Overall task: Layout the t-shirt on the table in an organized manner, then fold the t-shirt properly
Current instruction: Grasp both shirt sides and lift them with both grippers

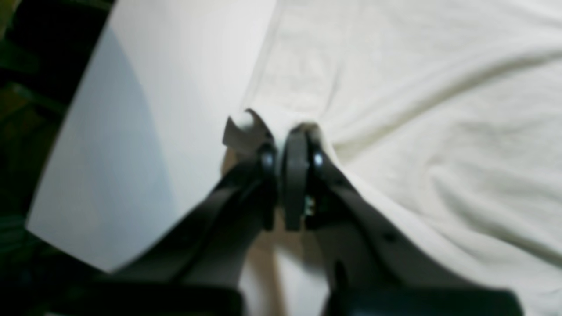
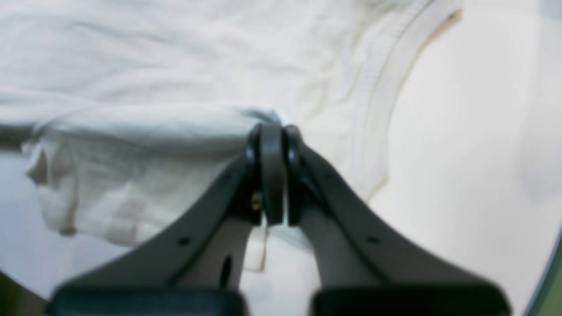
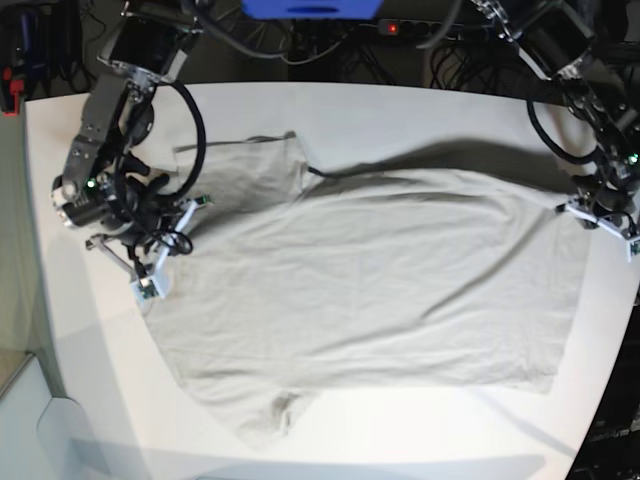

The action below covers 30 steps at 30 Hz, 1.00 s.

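The light grey-beige t-shirt (image 3: 380, 270) lies spread and wrinkled across the white table (image 3: 400, 110), one sleeve toward the back left, the other toward the front. My right gripper (image 3: 148, 288) is at the shirt's left end. In the right wrist view this gripper (image 2: 272, 129) is shut on a fold of t-shirt (image 2: 153, 87) cloth beside the ribbed collar (image 2: 386, 74). My left gripper (image 3: 580, 208) is at the shirt's far right corner. In the left wrist view it (image 1: 281, 131) is shut on the t-shirt (image 1: 417, 131) edge, over the table (image 1: 153, 109).
A blue box (image 3: 312, 8) and dark cables (image 3: 420, 40) lie behind the table's back edge. The table corner (image 1: 101, 263) drops off to dark floor near my left gripper. Bare table (image 2: 461, 131) shows to the right of the collar.
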{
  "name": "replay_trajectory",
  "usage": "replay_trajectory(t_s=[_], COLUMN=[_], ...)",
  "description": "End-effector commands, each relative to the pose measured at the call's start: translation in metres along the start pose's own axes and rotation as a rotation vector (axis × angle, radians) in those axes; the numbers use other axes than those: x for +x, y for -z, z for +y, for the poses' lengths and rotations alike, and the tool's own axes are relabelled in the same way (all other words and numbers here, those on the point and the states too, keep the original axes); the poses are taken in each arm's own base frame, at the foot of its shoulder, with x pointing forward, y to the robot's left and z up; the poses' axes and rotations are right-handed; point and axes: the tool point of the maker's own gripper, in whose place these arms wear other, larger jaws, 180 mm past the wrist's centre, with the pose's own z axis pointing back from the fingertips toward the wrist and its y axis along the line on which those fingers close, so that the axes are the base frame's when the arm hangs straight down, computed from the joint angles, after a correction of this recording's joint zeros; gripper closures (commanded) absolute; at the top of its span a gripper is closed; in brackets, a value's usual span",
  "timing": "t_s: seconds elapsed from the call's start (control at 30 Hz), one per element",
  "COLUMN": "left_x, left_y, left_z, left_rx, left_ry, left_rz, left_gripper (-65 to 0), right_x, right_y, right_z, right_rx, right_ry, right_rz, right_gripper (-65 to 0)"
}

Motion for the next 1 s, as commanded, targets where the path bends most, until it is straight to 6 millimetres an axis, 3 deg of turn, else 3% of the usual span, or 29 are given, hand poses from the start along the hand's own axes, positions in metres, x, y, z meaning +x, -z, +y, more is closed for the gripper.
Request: replay_trajectory(t_s=[0.0, 0.13, 0.4, 0.53, 0.97], left_x=[0.024, 0.017, 0.021, 0.035, 0.037], left_y=[-0.002, 0.003, 0.02, 0.029, 0.049], left_z=[0.001, 0.005, 0.004, 0.005, 0.0], left_rx=[-0.003, -0.006, -0.03, -0.039, -0.074], left_ry=[-0.005, -0.044, -0.08, -0.096, -0.138], left_rz=[-0.069, -0.049, -0.021, -0.026, -0.008], left_gripper=[-0.2, -0.2, -0.2, -0.2, -0.3], right_x=[0.025, 0.032, 0.039, 0.049, 0.067], right_y=[-0.005, -0.004, 0.011, 0.018, 0.033], right_z=[-0.004, -0.013, -0.024, -0.025, -0.044], right_rx=[-0.003, -0.012, 0.007, 0.025, 0.039], right_ry=[-0.032, -0.021, 0.008, 0.017, 0.028], right_rz=[-0.077, -0.085, -0.07, -0.089, -0.094], right_gripper=[0.0, 0.0, 0.0, 0.0, 0.0])
